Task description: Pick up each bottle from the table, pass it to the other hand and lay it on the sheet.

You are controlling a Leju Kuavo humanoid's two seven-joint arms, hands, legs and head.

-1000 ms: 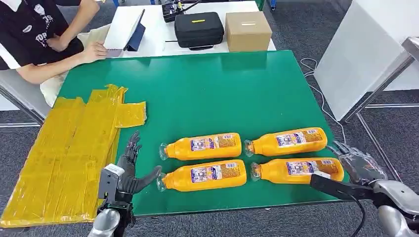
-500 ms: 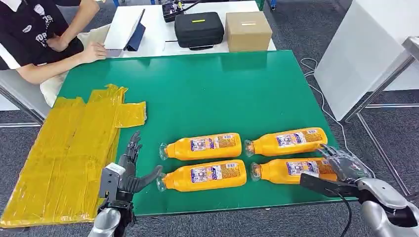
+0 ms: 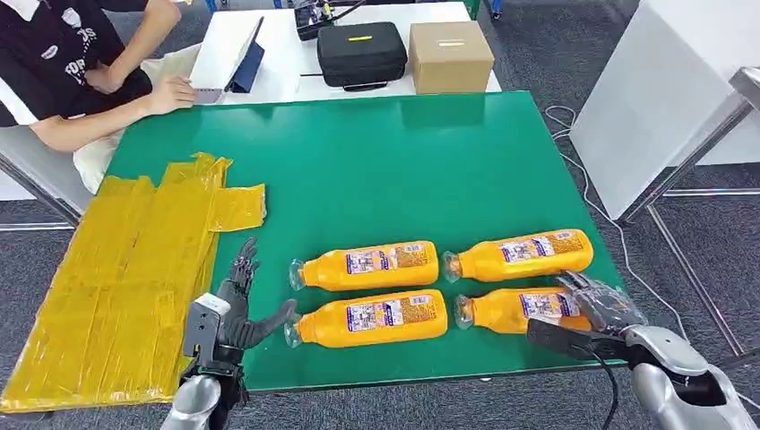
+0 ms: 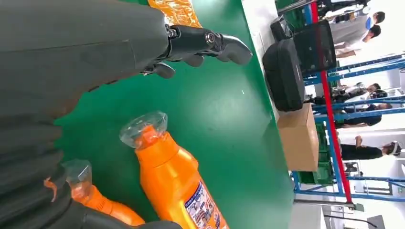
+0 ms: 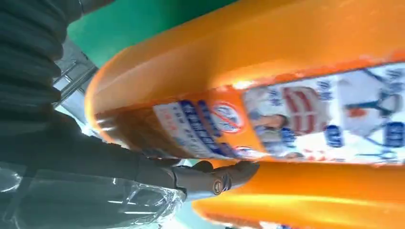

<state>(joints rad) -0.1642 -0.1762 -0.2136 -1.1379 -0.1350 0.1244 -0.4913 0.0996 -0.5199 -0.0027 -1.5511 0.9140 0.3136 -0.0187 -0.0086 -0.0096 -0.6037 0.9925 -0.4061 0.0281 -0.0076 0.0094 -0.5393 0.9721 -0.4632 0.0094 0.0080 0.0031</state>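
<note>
1. The right hand (image 3: 599, 307) has moved in over the last second and now lies on the base end of the near right bottle (image 3: 511, 309), its fingers draped over the bottle; a closed grip cannot be confirmed.
2. That bottle rests flat on the green table (image 3: 394, 170), beside three other bottles.
3. The left hand (image 3: 235, 309) waits with fingers spread and empty, between the yellow sheet (image 3: 116, 269) and the bottles.
4. Judging from this, the first pickup is starting.

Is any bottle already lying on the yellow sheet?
No, all four orange bottles lie on the green table, beside the yellow sheet.
</note>
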